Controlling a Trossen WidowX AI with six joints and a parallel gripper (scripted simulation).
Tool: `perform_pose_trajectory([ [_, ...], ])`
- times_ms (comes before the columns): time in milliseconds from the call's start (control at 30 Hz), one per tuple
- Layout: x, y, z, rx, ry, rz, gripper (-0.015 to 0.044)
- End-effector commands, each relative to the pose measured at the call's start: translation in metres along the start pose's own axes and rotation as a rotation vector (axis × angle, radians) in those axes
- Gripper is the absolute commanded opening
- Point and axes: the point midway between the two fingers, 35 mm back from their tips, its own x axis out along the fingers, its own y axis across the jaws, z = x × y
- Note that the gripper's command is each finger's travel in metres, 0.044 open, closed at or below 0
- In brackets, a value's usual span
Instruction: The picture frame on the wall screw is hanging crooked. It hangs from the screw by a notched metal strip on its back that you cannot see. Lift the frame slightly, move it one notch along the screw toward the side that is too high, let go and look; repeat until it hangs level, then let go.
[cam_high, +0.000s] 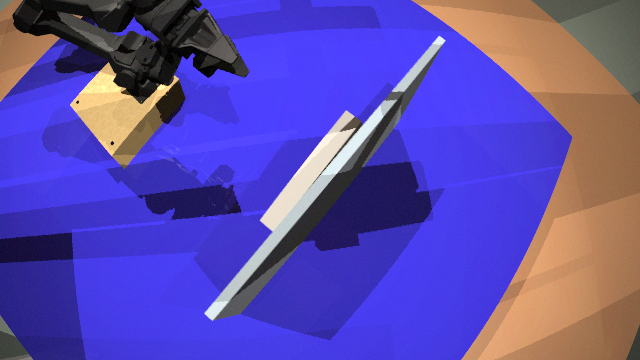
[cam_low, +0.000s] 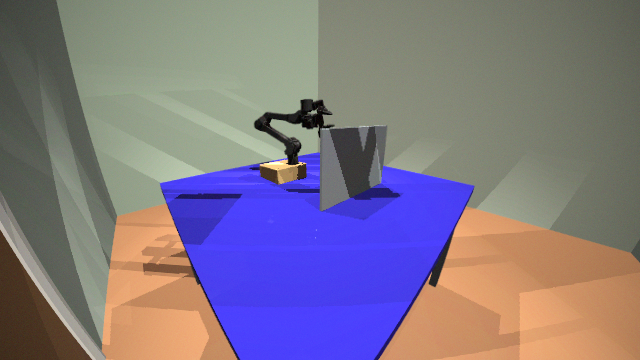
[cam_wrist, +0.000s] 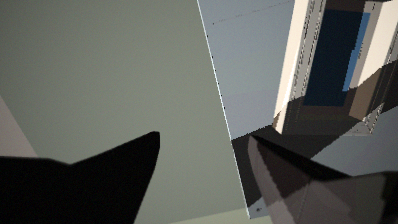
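The picture frame (cam_high: 310, 172) (cam_wrist: 289, 70) has a cream border around a blue picture and hangs on the near face of the grey upright board (cam_high: 266, 250) (cam_low: 327, 170) (cam_wrist: 250, 50). In the wrist view its long side is slanted against the board's edge. The frame is hidden behind the board in the exterior view. The screw and notched strip are hidden. My gripper (cam_high: 227, 75) (cam_low: 329, 119) (cam_wrist: 204, 140) is partly open and empty, away from the frame. In the exterior view its fingers are one above the other, near the board's top. In the wrist view, the board's edge runs between them.
The arm stands on a wooden block (cam_high: 105, 115) (cam_low: 275, 172) on the blue table (cam_high: 150, 300) (cam_low: 290, 280). The board stands upright across the table in front of the arm. Shadows of the arm and board fall on the table. Room walls rise behind.
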Motion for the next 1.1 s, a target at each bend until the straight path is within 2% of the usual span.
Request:
perform_pose_trajectory([
  [0, -0.0001, 0.0008, 0.0004, 0.004, -0.002, 0.004, 0.0260],
  [1067, 0.0004, -0.0018, 0.0008, 0.000, 0.000, 0.000, 0.0260],
])
